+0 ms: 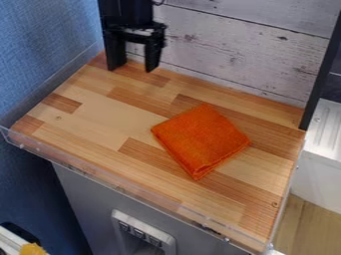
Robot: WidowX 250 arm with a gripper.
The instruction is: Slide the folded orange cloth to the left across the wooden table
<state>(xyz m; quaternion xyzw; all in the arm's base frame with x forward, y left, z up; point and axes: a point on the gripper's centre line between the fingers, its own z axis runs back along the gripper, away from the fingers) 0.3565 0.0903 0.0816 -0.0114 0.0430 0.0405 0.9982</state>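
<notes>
My gripper point(134, 68) hangs at the upper left, over the back left part of the wooden counter point(93, 119), close to the whitewashed plank wall. Its two black fingers point down and stand apart, with nothing between them. An orange cloth point(200, 139), folded into a rough square, lies flat on the counter right of the middle. It is well to the front and right of the gripper, not touching it.
A low clear rim point(120, 188) runs along the counter's front edge. The plank wall point(233, 55) closes off the back, and a blue wall point(47, 45) stands at left. A black post point(321, 74) rises at the back right corner.
</notes>
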